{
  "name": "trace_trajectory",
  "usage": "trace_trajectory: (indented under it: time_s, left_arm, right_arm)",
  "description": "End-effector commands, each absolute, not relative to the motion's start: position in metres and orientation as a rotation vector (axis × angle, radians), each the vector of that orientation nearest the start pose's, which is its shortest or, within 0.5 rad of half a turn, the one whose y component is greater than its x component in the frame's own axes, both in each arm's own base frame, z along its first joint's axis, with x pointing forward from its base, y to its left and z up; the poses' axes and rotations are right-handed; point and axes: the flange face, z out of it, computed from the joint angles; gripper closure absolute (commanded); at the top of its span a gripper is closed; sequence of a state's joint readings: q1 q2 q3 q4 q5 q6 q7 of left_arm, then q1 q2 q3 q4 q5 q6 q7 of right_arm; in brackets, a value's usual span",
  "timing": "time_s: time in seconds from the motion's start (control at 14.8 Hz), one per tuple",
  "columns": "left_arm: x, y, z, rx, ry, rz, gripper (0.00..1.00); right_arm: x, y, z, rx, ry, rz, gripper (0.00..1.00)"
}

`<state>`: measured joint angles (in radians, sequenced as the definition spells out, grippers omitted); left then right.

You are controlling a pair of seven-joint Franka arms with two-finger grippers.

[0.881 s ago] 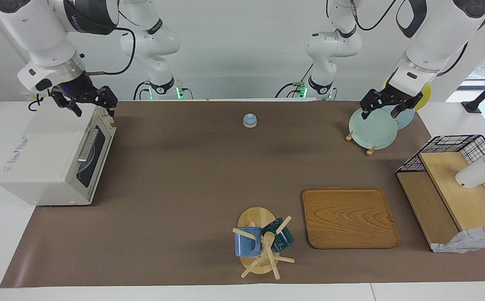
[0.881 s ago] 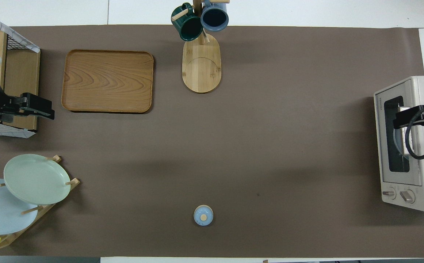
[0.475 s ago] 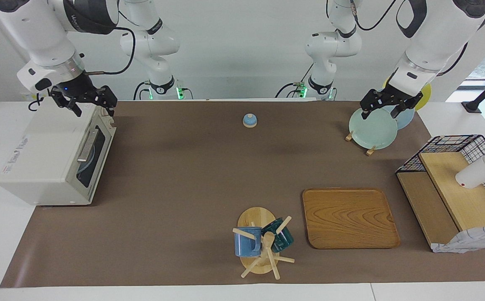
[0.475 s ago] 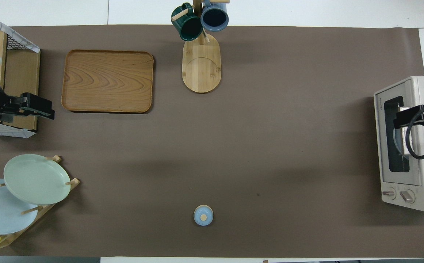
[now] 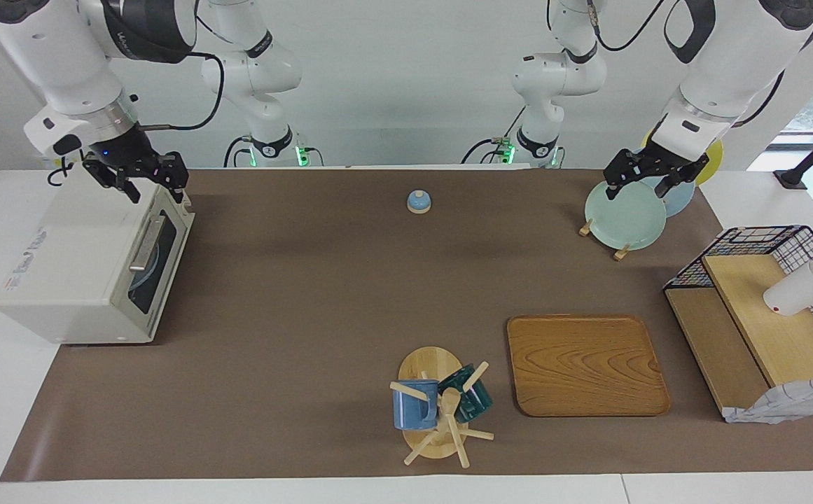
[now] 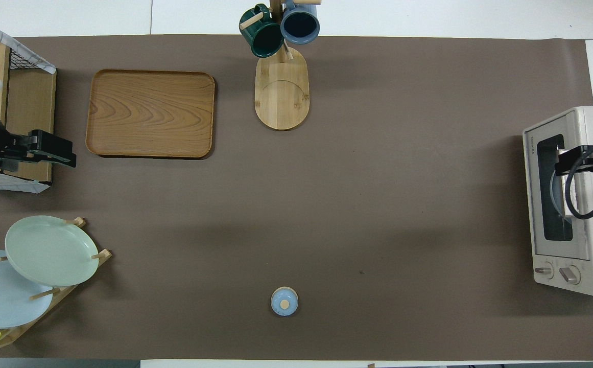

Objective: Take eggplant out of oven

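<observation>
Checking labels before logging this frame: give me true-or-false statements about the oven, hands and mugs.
1. The boxy off-white toaster oven has its glass door shut. True.
2. A blue mug and a dark green mug hang on the wooden mug tree. True.
3. The right hand is over that mug tree. False: it is over the oven's top, by the door.
4. The left hand is shut on the blue mug. False: it is open, over the pale green plate.

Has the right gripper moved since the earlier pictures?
Barely. The right gripper has come down slightly and is still up over the oven's top, by the door.
</observation>
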<state>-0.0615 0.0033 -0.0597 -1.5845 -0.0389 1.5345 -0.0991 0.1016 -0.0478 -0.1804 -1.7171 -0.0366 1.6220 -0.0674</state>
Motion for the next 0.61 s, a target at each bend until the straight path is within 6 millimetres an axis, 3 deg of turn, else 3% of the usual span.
trace_trajectory:
  time_s: [0.0,0.2,0.34,0.54]
  left_arm:
    - [0.544,-0.070,0.614,-3.177,0.021,0.105,0.00]
    - [0.545,-0.070,0.614,-3.177,0.020,0.102,0.00]
    - [0.544,-0.070,0.614,-3.177,0.021,0.105,0.00]
    - [0.545,-0.070,0.614,-3.177,0.021,0.102,0.00]
  right_arm:
    - [0.526,-0.052,0.568,-3.143,-0.028,0.054,1.00]
    - [0.525,-0.059,0.550,-3.170,-0.020,0.109,1.00]
    - [0.526,-0.076,0.551,-3.212,0.012,0.092,1.00]
    - [0.526,-0.077,0.541,-3.223,0.022,0.095,1.00]
